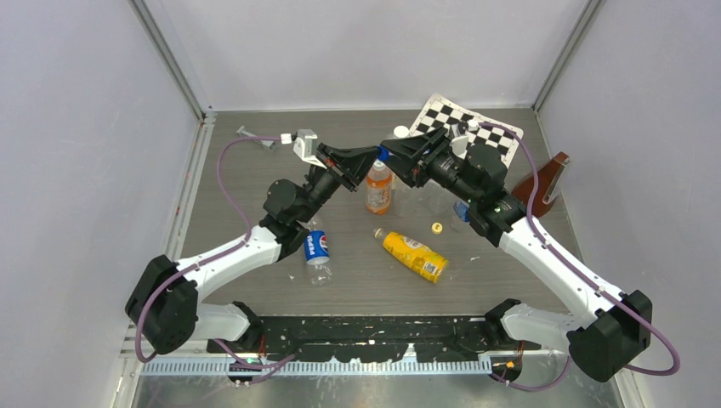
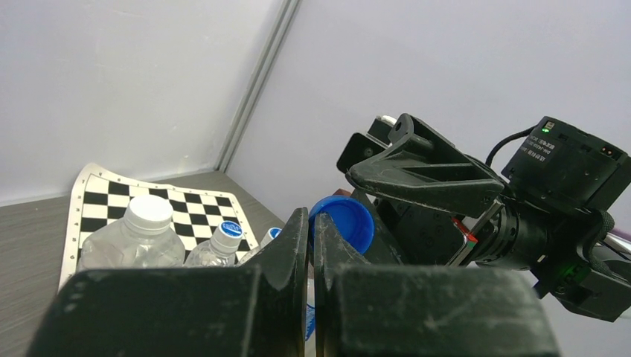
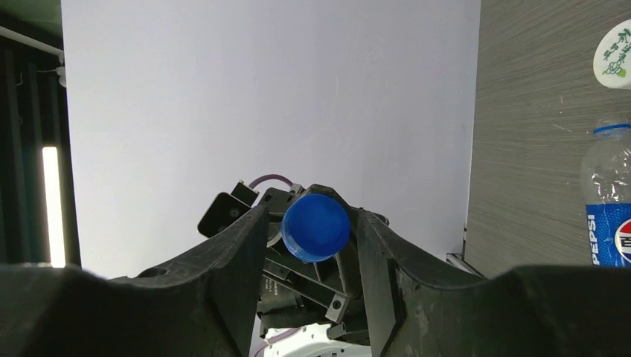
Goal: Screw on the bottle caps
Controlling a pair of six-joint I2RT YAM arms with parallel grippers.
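We see the blue cap (image 3: 316,227) held up in the air, where the two arms meet over the far middle of the counter (image 1: 255,170).

The left end effector (image 2: 310,223) is closed tight and pinches the blue cap by its rim. The right end effector (image 3: 312,217) is open, with one finger on each side of the cap, and we see a thin gap on both sides. The Pepsi bottle (image 1: 316,249) lies on its side on the left half of the counter, right by the left arm. The yellow juice bottle (image 1: 415,256) lies on its side near the middle, closer to the near edge. The yellow cap (image 1: 437,228) sits on the counter just past it. An orange drink bottle (image 1: 379,187) stands under the two end effectors. A checkered board (image 1: 466,127) lies in the far right corner.
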